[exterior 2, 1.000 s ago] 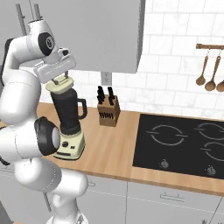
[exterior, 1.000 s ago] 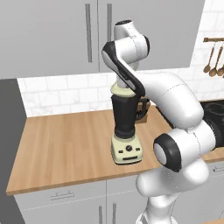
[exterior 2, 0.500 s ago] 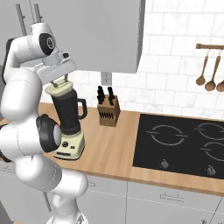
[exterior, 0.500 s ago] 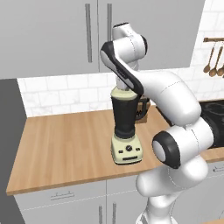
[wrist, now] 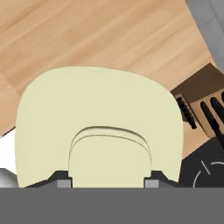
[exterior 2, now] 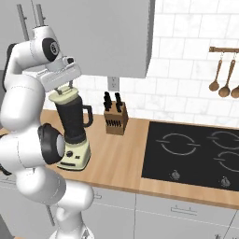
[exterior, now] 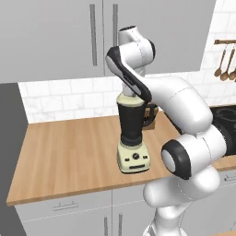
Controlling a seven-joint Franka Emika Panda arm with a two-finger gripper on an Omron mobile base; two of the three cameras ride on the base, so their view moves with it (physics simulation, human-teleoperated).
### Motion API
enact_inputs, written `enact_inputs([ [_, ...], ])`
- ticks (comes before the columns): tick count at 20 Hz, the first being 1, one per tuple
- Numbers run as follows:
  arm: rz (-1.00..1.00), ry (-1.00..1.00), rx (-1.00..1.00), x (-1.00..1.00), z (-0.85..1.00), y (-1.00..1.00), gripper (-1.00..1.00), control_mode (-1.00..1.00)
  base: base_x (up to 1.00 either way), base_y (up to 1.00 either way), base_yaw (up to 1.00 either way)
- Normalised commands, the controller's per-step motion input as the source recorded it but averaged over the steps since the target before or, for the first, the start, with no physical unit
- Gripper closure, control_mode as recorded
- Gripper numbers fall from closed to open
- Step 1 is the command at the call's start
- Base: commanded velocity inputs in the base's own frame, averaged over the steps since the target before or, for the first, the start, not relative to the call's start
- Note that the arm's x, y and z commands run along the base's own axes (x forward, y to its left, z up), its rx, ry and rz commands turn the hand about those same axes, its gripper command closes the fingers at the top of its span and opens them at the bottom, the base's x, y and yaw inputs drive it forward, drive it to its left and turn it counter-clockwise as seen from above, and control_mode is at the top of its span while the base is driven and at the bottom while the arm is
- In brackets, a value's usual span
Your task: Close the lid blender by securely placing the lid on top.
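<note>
Gripping the raised centre knob of the small pale cream-yellow rounded-square lid, my two-finger claw hangs straight down over the jar; in the hand view its dark fingertips sit on either side of the knob, closed onto it with only the knob's width between them. I judge the grip is on the knob because it is the one part that lets the flat cap come down level.

Going from the left of the scene: bare wooden counter, then the tall blender with its cream-yellow squarish base and dark tapered jar, standing upright near the counter's front edge. From the left base view the lid looks to be resting on the jar's mouth, and from the right base view the lid sits at the top of the jar, a little tilted. I cannot tell whether it is fully seated or just touching the rim, so I read the task as nearly done, with a final press and release left.

Just right of the blender, farther back, stands the wooden knife block with black handles, apart from the jar's handle. Farther right lies the black glass hob, with wooden spoons hanging on the wall above.
</note>
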Motion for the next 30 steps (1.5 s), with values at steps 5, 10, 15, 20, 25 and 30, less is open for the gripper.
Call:
enact_inputs([
  [5,0.03,0.0,0.11,0.16,-0.03,-0.18,1.0,-1.0,0.0,0.0,0.0],
  [10,0.03,0.0,0.16,0.05,0.0,-0.2,1.0,-1.0,0.0,0.0,0.0],
  [15,0.01,0.0,0.02,0.11,0.0,-0.14,1.0,-1.0,0.0,0.0,0.0],
  [20,0.0,0.0,0.0,0.2,-0.01,-0.07,1.0,-1.0,0.0,0.0,0.0],
  [25,0.0,0.0,0.0,0.39,0.0,-0.13,1.0,-1.0,0.0,0.0,0.0],
  [30,0.0,0.0,0.0,0.35,-0.07,-0.22,1.0,-1.0,0.0,0.0,0.0],
])
